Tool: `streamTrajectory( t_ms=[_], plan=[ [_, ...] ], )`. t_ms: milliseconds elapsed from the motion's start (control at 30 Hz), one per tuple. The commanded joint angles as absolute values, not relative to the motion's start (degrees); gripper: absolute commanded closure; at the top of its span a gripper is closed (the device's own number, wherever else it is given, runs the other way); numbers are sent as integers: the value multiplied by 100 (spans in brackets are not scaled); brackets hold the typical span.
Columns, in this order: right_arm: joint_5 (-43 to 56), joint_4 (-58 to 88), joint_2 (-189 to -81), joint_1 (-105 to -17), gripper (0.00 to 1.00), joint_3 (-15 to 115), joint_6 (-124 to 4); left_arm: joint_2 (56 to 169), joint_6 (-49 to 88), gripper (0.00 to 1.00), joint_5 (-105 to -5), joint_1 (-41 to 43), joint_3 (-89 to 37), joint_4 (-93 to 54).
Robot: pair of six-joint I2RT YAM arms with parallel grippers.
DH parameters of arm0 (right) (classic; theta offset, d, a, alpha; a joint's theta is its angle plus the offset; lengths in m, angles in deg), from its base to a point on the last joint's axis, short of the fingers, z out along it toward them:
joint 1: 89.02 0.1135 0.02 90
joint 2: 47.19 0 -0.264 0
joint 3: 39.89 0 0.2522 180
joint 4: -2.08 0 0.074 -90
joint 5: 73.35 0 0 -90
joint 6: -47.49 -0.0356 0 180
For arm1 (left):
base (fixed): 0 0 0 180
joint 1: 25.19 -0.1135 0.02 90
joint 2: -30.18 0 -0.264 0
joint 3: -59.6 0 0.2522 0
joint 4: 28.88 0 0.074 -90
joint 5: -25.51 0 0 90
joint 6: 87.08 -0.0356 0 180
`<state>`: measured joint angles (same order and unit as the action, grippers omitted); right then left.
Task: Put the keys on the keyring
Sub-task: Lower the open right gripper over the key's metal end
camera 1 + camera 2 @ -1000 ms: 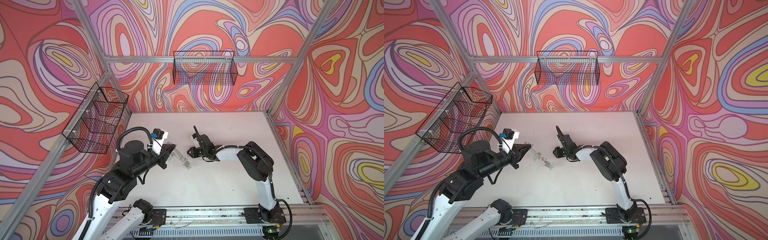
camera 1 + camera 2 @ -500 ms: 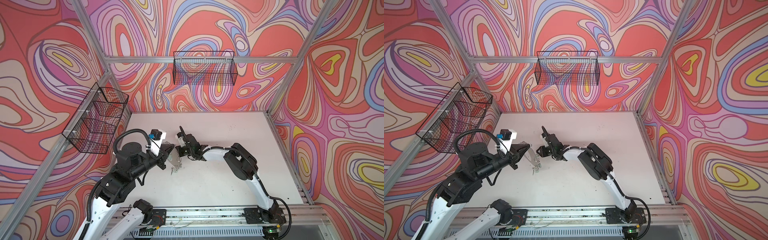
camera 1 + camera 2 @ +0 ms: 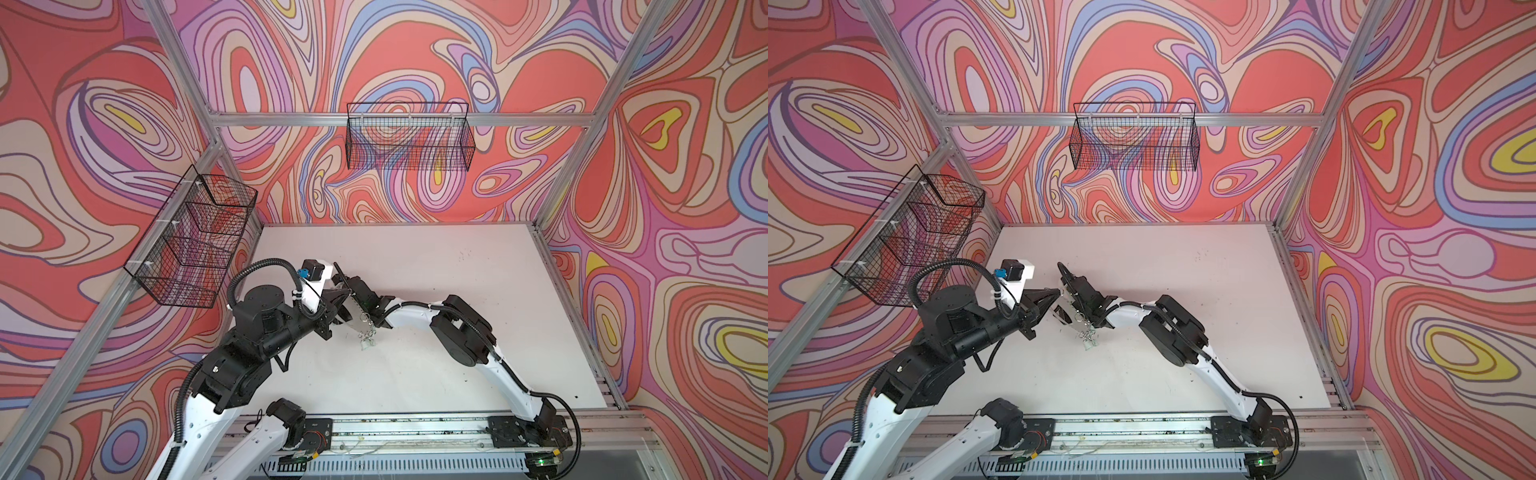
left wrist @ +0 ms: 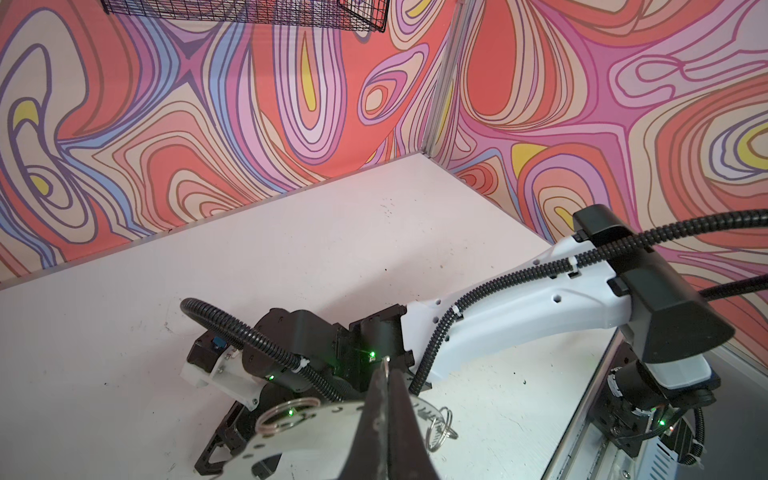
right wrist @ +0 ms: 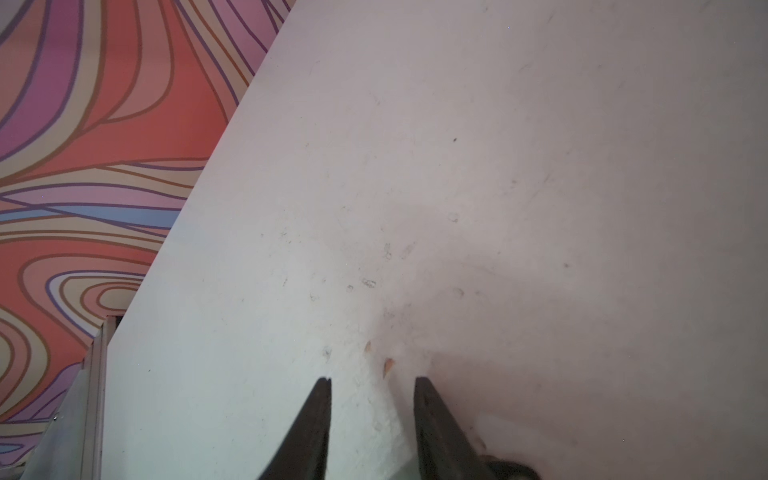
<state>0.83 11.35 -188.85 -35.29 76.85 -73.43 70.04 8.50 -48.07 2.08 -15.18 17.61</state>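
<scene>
Right fingers point(image 5: 316, 419) part-open, empty, swung in beside keyring point(image 4: 316, 428); left fingers point(image 4: 374, 415) clamp keyring, keys point(image 3: 367, 340) dangling beneath; threading likely next.

The two arms meet over the white worktop point(image 3: 1183, 282), left of its middle and nearer the left edge than the right. The left gripper point(image 3: 1056, 294) has its dark tapered fingers drawn together to a point at the back end of the keyring point(image 3: 1074, 321), a shiny metal plate that sits tilted. The keys point(image 3: 1089, 340) hang in a small cluster from its end nearer the front edge. The right gripper point(image 3: 1064, 316) lies close against the keyring from the right-edge side, and the spacing of its jaws cannot be made out here. A black wire basket point(image 3: 1133, 139) hangs above the back edge, and a second wire basket point(image 3: 905, 241) hangs above the left edge.
</scene>
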Motion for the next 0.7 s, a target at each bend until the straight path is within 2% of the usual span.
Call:
streamTrajectory(
  t_ms=[0, 100, 367, 667],
  plan=[
    [519, 2038, -19034, -3493, 64, 7689, -7196, 6956, 816, 100, -4827, 185, -1487, 1481],
    [706, 2610, -18921, -3491, 64, 7533, -7000, 6956, 806, 100, -4834, 182, -1489, 1483],
    [1391, 2629, -17620, -3666, 65, 5555, -6875, 6960, 848, 100, -4712, 174, -1481, 1467],
    [1624, 2201, -15913, -4734, 65, 3413, -6926, 7111, 995, 100, -4344, 183, -1379, 1313]
  ],
)
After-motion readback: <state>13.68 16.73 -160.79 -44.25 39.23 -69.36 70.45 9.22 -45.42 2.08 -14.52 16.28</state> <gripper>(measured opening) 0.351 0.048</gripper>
